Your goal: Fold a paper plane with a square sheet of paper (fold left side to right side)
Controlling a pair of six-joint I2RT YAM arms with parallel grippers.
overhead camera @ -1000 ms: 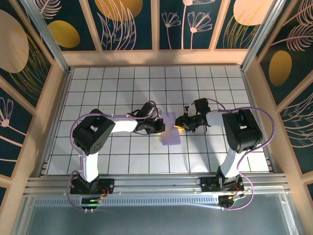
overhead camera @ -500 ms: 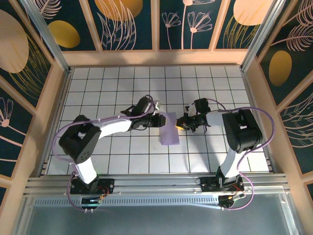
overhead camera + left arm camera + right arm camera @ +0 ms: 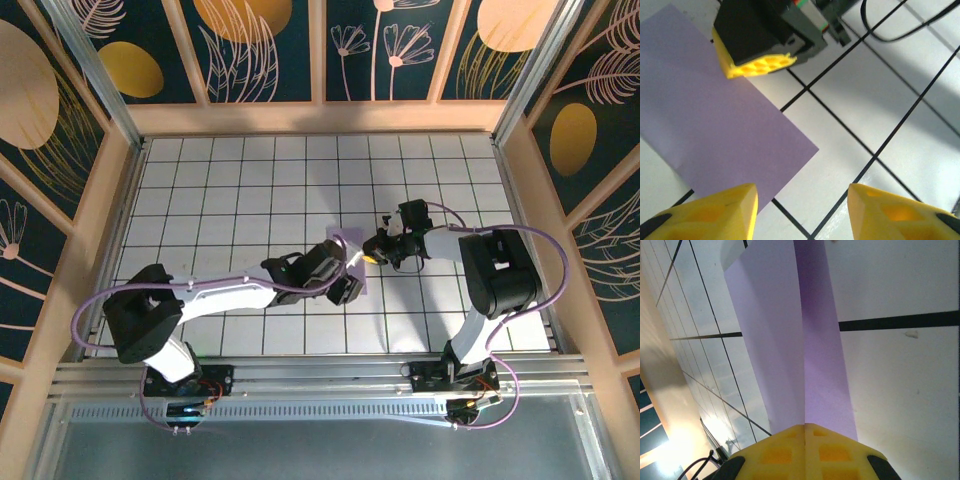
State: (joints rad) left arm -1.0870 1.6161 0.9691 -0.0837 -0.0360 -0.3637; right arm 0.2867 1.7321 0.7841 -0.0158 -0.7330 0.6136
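The square sheet of paper [image 3: 343, 244] lies folded into a narrow lavender strip at the table's middle. My right gripper [image 3: 370, 252] is shut on the strip's right edge. In the right wrist view its yellow fingertips [image 3: 805, 432] meet on the sheet [image 3: 805, 340], whose two layers run away from them. My left gripper [image 3: 348, 283] hangs open over the strip's near end. In the left wrist view the left gripper [image 3: 802, 212] has one finger over the sheet [image 3: 715, 120] and the other over bare tile, holding nothing. The right gripper's fingers [image 3: 757, 64] show at the top. The paper plane is not yet finished.
The white grid table [image 3: 240, 180] is walled by wooden frames [image 3: 320, 118] at the back and sides. The left arm [image 3: 220, 292] stretches low across the near middle. A metal rail [image 3: 320, 378] runs along the near edge.
The left arm swung from the sheet's left side round to its near end, stretching out low, and its gripper opened. The right gripper closed on the sheet's right edge and stayed put.
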